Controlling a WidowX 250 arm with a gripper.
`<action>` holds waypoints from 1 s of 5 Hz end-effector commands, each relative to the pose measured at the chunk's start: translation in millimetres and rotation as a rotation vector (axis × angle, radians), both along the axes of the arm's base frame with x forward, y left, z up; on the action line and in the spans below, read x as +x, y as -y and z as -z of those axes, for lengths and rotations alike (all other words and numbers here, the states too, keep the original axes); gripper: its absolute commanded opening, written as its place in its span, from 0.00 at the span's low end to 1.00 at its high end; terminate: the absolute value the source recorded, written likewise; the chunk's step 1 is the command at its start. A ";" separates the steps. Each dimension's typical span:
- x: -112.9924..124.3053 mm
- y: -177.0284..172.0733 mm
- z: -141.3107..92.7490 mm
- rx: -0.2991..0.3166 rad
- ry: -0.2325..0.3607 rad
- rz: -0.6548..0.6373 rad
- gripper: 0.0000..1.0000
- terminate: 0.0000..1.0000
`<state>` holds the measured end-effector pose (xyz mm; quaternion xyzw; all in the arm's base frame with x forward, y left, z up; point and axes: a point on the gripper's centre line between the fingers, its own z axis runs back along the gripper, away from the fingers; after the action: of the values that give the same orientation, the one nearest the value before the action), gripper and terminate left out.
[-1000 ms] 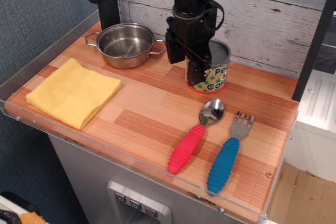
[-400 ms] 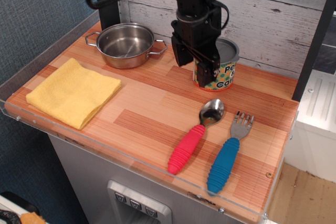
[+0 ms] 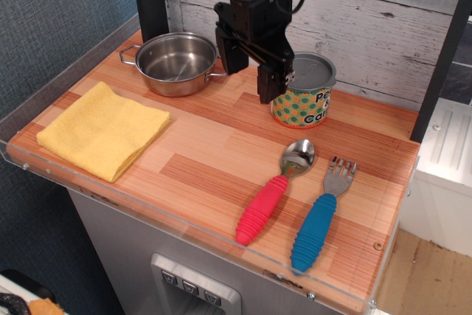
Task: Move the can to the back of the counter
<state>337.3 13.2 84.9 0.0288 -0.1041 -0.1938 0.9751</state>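
Peas & Carrots can point(image 3: 304, 98): upright near the rear wall at about 1 o'clock on the tabletop point(image 3: 214, 149), grey lid up, standing free. Gripper point(image 3: 248, 79): black, jaws parted and empty, raised above the surface just to the can's 9 o'clock side, apart from it. Steel two-handled pot point(image 3: 176, 63): at 11 o'clock, empty. Yellow folded cloth point(image 3: 103, 130): at 9 o'clock. Spoon with red ribbed handle point(image 3: 274, 191) and fork with blue ribbed handle point(image 3: 321, 215): side by side at 4 to 5 o'clock.
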 end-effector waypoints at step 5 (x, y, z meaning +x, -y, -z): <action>-82.1 -76.2 -33.1 -0.197 0.034 -0.723 1.00 0.00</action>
<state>255.7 90.4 102.7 -0.0321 -0.1043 0.1747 0.9786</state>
